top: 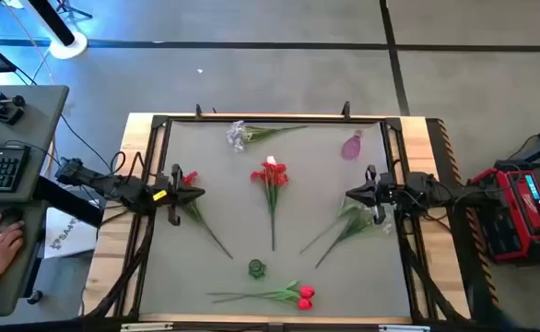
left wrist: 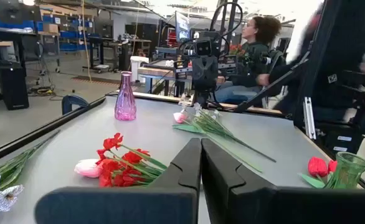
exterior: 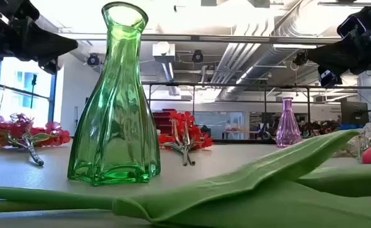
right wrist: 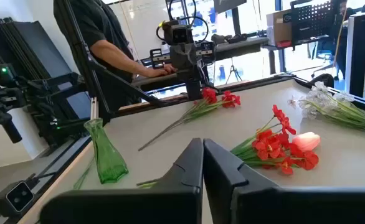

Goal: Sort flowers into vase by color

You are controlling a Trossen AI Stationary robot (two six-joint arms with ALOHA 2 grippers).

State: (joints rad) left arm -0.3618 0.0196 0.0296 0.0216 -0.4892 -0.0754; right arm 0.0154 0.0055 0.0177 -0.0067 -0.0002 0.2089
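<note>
Nothing is sorted yet. Both pincers are pinched tight and empty: left pincer [top: 199,194] at nine o'clock, right pincer [top: 347,196] at three. Long-stemmed red flowers [top: 271,175] lie mid-counter. Next, one pincer should open and carry them to the green glass vase [top: 256,269] at six.

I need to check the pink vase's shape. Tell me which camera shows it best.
The left wrist view: the pink vase stands upright, whole and unobstructed. The low view shows it small and distant behind a leaf. The high view sees it only from above. The right wrist view misses it.
</note>
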